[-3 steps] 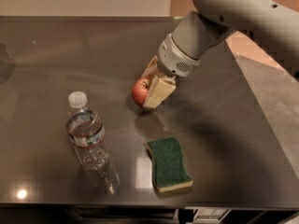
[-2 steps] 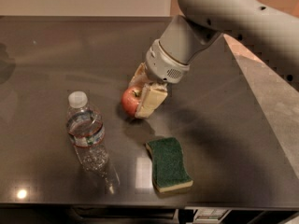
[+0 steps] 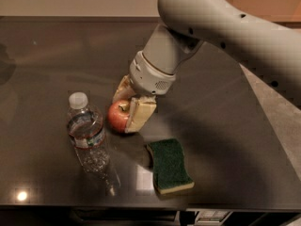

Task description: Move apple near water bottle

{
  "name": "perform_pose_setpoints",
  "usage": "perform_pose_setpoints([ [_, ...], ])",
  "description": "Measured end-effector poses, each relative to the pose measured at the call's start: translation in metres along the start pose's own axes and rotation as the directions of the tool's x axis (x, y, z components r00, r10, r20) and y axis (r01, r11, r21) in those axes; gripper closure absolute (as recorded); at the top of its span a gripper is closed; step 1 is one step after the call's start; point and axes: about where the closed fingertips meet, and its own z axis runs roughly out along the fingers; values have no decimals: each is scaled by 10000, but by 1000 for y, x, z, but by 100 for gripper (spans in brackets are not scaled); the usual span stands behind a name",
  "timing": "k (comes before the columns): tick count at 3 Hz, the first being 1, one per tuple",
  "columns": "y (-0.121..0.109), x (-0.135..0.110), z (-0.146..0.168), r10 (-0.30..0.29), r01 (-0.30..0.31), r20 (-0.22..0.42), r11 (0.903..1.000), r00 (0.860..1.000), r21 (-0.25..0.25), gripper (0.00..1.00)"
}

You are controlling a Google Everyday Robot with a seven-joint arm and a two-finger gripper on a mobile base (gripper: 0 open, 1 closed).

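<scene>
The red apple (image 3: pixel 117 117) with a yellowish patch sits low over the dark table, held between the cream fingers (image 3: pixel 140 116) of my gripper (image 3: pixel 127 108), which is shut on it. The arm comes down from the upper right. The water bottle (image 3: pixel 88 138), clear with a white cap and a blue-red-white label, stands just left of the apple, with a small gap between them.
A green sponge with a yellow underside (image 3: pixel 169 165) lies on the table right of the bottle and below the gripper. The dark table (image 3: pixel 47 69) ends at a front edge near the bottom and a right edge beside a grey floor (image 3: pixel 287 121).
My gripper has carried the apple left and toward the front of the table, closer to the water bottle. The bottle and sponge have stayed put.
</scene>
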Motion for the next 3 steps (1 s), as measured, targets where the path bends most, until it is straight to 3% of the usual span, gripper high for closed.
perform_pose_setpoints([
  [1, 4, -6, 9, -512, 517, 177, 9981, 9985, -325, 100],
  [3, 8, -9, 17, -926, 947, 367, 9937, 9950, -606, 59],
])
